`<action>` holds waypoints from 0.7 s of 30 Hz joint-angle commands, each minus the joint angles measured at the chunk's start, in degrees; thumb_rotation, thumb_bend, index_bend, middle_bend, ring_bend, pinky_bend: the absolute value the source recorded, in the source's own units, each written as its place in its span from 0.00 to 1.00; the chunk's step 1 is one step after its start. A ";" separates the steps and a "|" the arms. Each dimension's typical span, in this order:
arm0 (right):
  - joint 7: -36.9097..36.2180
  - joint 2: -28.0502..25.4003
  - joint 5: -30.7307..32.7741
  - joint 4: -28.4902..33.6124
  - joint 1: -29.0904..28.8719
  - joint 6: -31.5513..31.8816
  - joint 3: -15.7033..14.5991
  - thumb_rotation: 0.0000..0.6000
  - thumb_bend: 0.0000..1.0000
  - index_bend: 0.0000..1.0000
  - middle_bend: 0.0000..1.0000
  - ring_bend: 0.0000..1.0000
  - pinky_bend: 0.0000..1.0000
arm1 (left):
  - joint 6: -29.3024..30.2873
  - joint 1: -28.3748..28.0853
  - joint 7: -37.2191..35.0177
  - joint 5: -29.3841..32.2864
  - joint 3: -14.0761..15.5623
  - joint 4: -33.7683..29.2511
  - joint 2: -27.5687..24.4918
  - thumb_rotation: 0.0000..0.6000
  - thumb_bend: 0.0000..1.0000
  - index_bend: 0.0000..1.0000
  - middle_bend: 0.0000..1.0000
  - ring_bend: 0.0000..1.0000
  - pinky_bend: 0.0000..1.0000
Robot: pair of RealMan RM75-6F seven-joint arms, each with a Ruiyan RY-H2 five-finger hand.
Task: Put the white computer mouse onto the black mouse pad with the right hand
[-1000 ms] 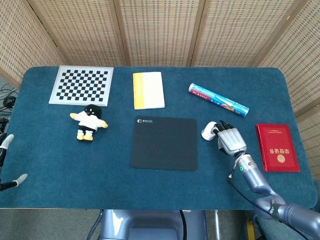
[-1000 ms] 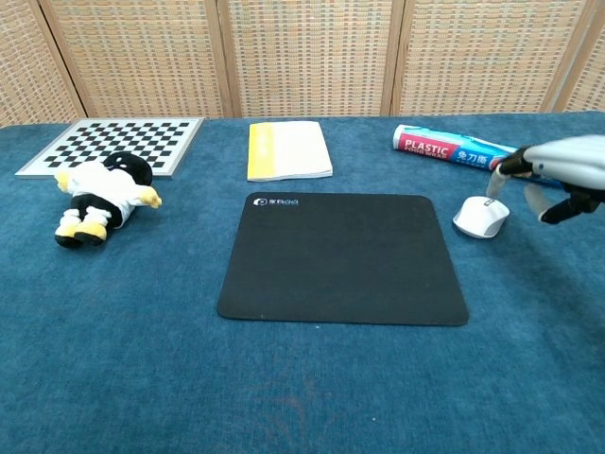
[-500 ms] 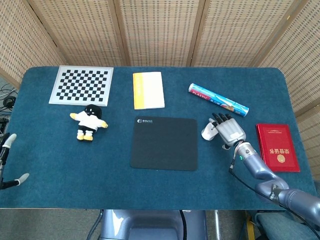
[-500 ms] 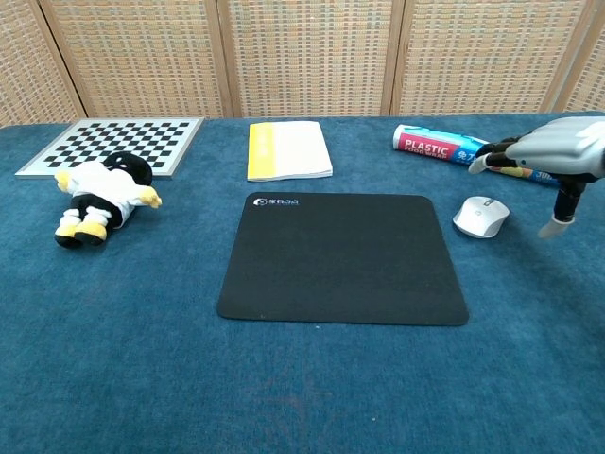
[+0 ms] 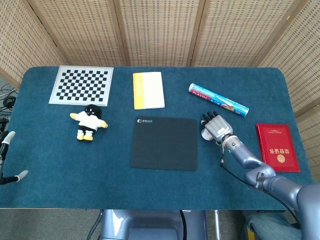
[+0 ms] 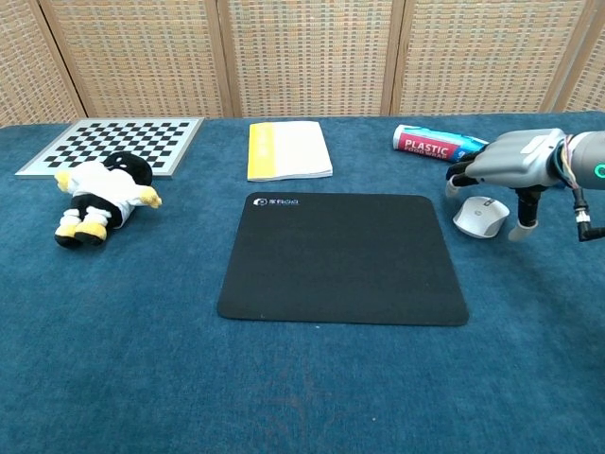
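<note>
The white computer mouse (image 6: 478,218) lies on the blue table just right of the black mouse pad (image 6: 342,257). My right hand (image 6: 510,163) hovers directly over the mouse with its fingers spread, the thumb hanging down at the mouse's right side; it holds nothing. In the head view the right hand (image 5: 216,126) covers most of the mouse (image 5: 205,134), leaving only a white sliver beside the pad (image 5: 164,143). Only the tips of my left hand (image 5: 6,142) show at the far left edge, fingers apart and empty.
A plastic wrap roll (image 5: 218,100) lies just behind the mouse. A red booklet (image 5: 277,147) sits to the right. Farther back left are a yellow-white book (image 5: 148,90), a checkerboard (image 5: 81,85) and a plush toy (image 5: 88,121).
My right hand has moved left, from beside the mouse to over it. The mouse has stayed in place.
</note>
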State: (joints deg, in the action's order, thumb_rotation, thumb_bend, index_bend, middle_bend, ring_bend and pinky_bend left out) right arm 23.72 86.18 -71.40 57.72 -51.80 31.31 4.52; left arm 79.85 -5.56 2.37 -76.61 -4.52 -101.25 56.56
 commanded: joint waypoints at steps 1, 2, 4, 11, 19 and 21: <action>-1.39 1.36 -0.78 -2.09 -0.83 -0.92 -0.41 1.00 0.27 0.20 0.12 0.00 0.11 | -0.35 -0.22 0.14 0.52 -0.20 0.18 0.14 1.00 0.02 0.00 0.00 0.00 0.00; -1.55 1.72 -1.14 -2.80 -0.98 -1.00 -0.60 1.00 0.30 0.23 0.15 0.00 0.12 | -0.54 -0.32 0.23 0.74 -0.24 0.26 0.18 1.00 0.02 0.00 0.00 0.00 0.00; -1.65 2.60 -2.10 -4.72 -1.23 -1.00 -1.24 1.00 0.36 0.27 0.19 0.02 0.13 | -0.88 -0.50 0.49 1.15 -0.30 0.36 0.29 1.00 0.02 0.00 0.00 0.00 0.00; -6.91 4.86 -5.74 -9.54 -0.30 1.59 -2.59 1.00 0.48 0.50 0.45 0.29 0.35 | -1.29 -0.78 1.03 1.94 -0.38 0.41 0.49 1.00 0.02 0.00 0.00 0.00 0.00; -20.29 0.59 -18.55 -6.74 1.23 15.88 -6.30 1.00 0.64 0.59 0.54 0.39 0.42 | -1.50 -0.89 0.67 1.91 -0.27 0.34 0.38 1.00 0.02 0.00 0.00 0.00 0.00; -21.46 -1.27 -21.70 -5.04 0.63 18.80 -7.21 1.00 0.65 0.59 0.54 0.39 0.42 | -1.66 -0.97 0.58 1.89 -0.23 0.38 0.35 1.00 0.02 0.00 0.00 0.00 0.00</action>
State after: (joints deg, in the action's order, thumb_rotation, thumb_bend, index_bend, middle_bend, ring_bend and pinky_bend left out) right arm 5.25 87.85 -87.95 50.28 -51.07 45.02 -0.68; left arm 78.23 -6.51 2.97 -74.71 -4.76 -100.88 56.92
